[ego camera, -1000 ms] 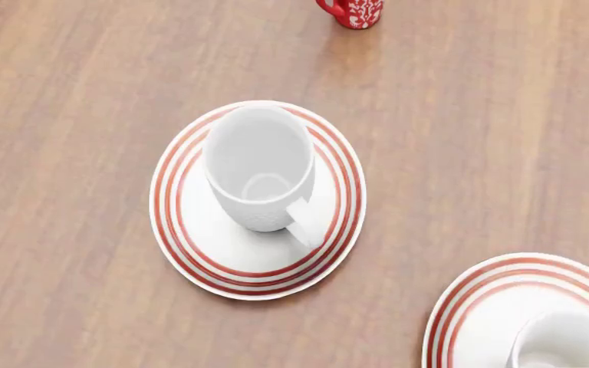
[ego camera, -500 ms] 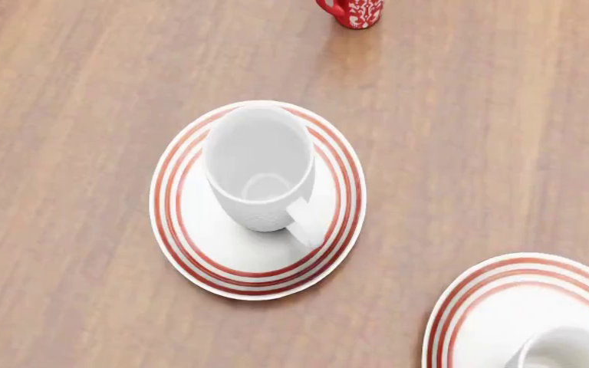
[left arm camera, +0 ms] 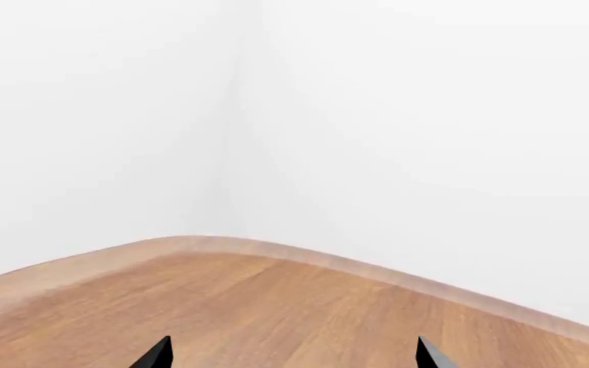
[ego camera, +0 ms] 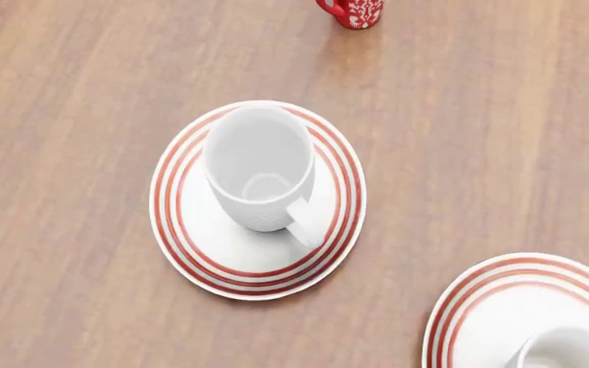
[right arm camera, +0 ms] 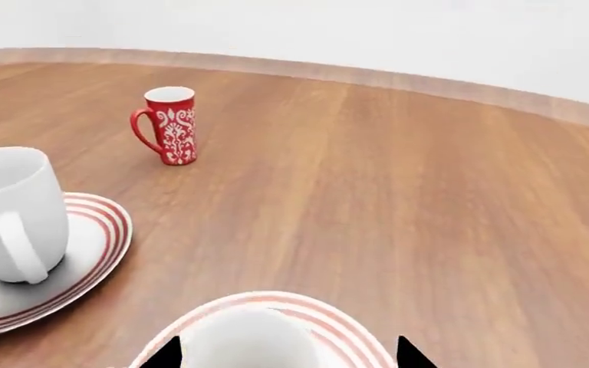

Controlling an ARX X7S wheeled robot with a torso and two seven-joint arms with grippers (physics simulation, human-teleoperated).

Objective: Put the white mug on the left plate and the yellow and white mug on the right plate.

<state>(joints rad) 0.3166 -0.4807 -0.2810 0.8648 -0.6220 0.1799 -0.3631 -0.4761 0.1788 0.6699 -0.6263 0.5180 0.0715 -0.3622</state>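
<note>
The white mug point(ego camera: 258, 165) stands upright on the left plate point(ego camera: 187, 245), handle toward the near right. It also shows in the right wrist view point(right arm camera: 8, 207) on that plate point(right arm camera: 90, 230). The right plate point(ego camera: 478, 299) is cut off at the near right corner. On it sits a mug point(ego camera: 570, 349) of which only the white rim and inside show; no yellow shows. In the right wrist view my right gripper point(right arm camera: 289, 356) is open, its tips either side of that white shape point(right arm camera: 248, 341) over the right plate point(right arm camera: 346, 326). My left gripper point(left arm camera: 294, 356) is open and empty over bare table. Neither gripper shows in the head view.
A red mug with a white pattern point(ego camera: 354, 11) stands at the far edge of the head view, behind the left plate; it also shows in the right wrist view point(right arm camera: 172, 125). The wooden table's rounded edge point(left arm camera: 274, 253) meets a white wall.
The mug on the right plate sank lower in the head view between one second and half a second ago. Nothing has moved since. The white mug and left plate are still.
</note>
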